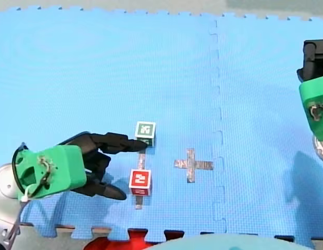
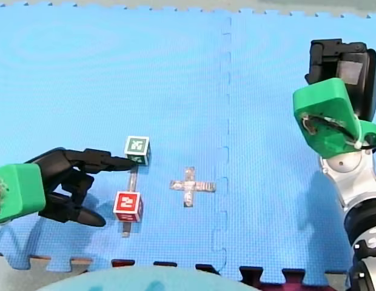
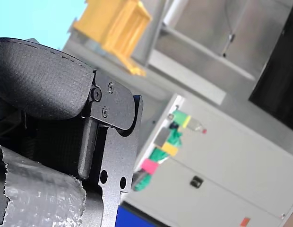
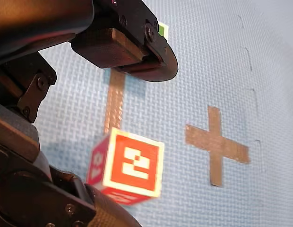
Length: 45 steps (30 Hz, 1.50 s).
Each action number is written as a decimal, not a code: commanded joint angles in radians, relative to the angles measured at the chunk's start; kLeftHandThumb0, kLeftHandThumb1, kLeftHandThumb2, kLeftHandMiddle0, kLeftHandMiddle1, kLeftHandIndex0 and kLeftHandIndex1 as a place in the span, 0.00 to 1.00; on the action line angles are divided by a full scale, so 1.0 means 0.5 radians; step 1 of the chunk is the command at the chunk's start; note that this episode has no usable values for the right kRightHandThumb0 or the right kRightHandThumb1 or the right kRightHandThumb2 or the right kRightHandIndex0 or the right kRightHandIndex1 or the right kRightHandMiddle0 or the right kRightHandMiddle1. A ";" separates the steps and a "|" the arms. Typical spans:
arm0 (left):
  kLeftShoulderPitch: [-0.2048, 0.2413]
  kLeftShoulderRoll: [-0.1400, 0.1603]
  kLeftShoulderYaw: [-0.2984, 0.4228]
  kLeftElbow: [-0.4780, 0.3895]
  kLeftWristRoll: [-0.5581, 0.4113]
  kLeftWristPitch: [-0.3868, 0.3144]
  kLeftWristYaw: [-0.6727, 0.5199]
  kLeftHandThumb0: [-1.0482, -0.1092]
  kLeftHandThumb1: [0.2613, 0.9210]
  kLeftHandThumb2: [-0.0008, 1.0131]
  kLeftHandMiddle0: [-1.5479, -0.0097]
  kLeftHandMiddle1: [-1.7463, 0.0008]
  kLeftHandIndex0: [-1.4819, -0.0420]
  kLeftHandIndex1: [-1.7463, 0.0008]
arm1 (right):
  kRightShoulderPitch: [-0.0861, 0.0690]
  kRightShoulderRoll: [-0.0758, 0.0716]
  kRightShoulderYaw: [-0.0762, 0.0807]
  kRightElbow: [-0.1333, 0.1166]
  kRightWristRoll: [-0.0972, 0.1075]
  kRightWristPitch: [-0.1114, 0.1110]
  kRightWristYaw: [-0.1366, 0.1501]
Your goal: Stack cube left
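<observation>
- Head views: the left robot hand, empty and wide, sits near-left on the mat, one fingertip at the green cube, with the red cube just nearer. The right robot hand is far right; its grip cannot be told.
- Second wrist view: the red cube lies just beyond the gap between fingers; an off-centre close could knock it aside.

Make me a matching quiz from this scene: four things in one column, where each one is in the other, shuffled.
1 green cube
2 red cube
3 tape cross
4 right hand

A over the blue mat's right side
B at a fingertip of the left hand
C nearest the mat's front edge
D just right of both cubes

Pairs: 1-B, 2-C, 3-D, 4-A
</observation>
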 commanded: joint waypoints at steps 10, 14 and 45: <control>0.040 0.041 -0.053 -0.157 0.073 0.076 0.044 0.15 0.67 0.00 0.45 0.00 0.63 0.98 | 0.008 -0.016 0.003 -0.020 0.000 -0.020 -0.012; 0.073 0.049 -0.074 -0.259 0.128 0.137 0.084 0.16 0.67 0.00 0.44 0.00 0.59 0.97 | 0.008 -0.017 0.003 -0.024 0.001 -0.031 -0.012; 0.073 0.003 -0.264 -0.219 0.443 0.037 0.515 0.32 0.69 0.00 0.44 0.00 0.38 0.96 | -0.003 -0.036 -0.008 -0.060 0.008 -0.062 -0.002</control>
